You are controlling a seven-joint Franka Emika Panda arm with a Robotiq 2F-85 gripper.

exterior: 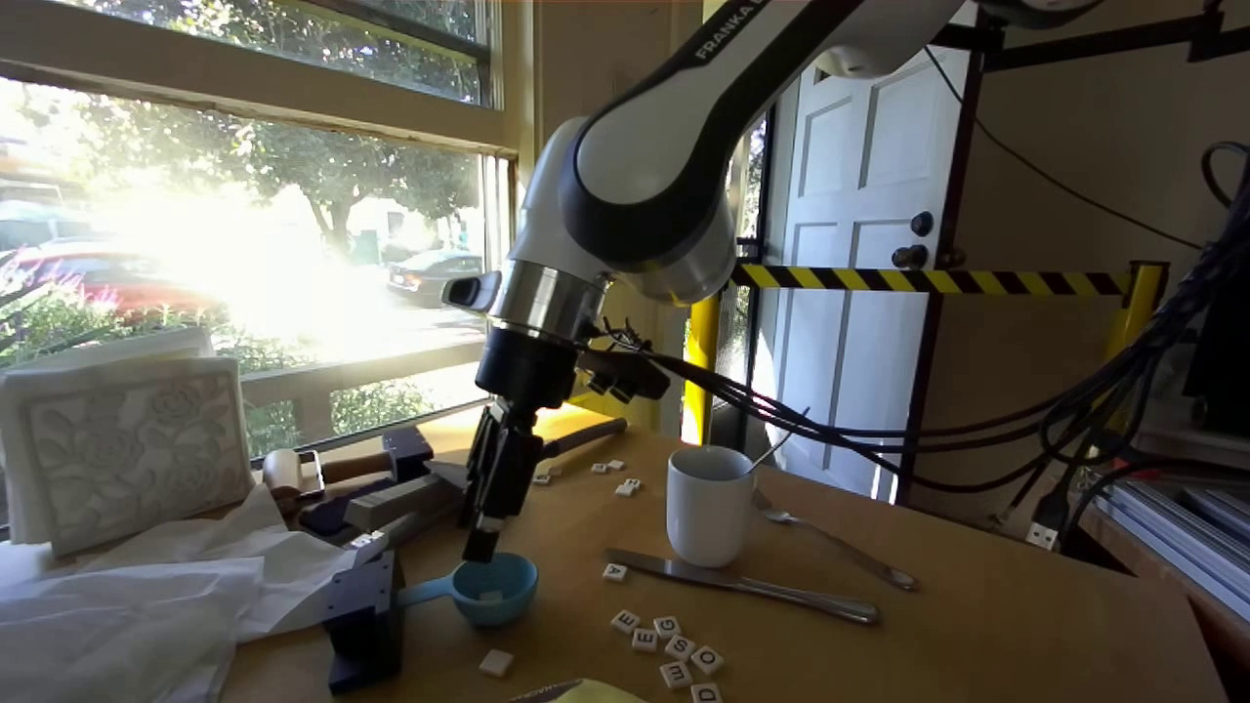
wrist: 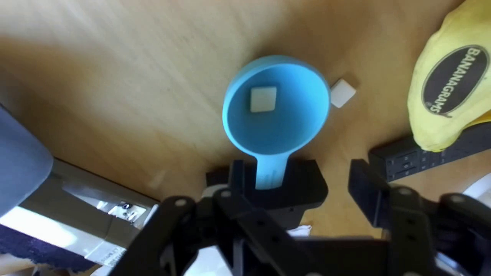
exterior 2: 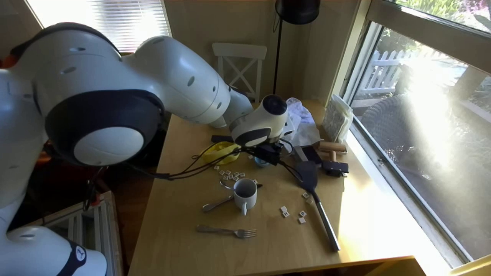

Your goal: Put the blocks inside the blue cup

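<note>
The blue cup [exterior: 508, 610] is low and round, with a handle lying over a black block. It also shows in the wrist view [wrist: 276, 142] and partly behind the wrist in an exterior view [exterior 2: 262, 162]. One cream block [wrist: 263, 99] lies inside it. Another block [wrist: 342, 93] lies on the table beside its rim. Several lettered blocks [exterior: 645, 640] lie in front of the mug, and more blocks [exterior 2: 284, 212] lie farther off. My gripper [wrist: 301, 178] is open with nothing between its fingers. In an exterior view its fingertips [exterior: 480, 545] are just above the cup's rim.
A white mug [exterior: 708, 513] holds a utensil. A knife [exterior: 752, 589], a fork [exterior 2: 230, 231] and a spatula [exterior 2: 322, 211] lie on the table. The black block [exterior: 363, 615] stands under the cup's handle. A yellow bag [wrist: 445, 84] lies on a black remote [wrist: 414, 157].
</note>
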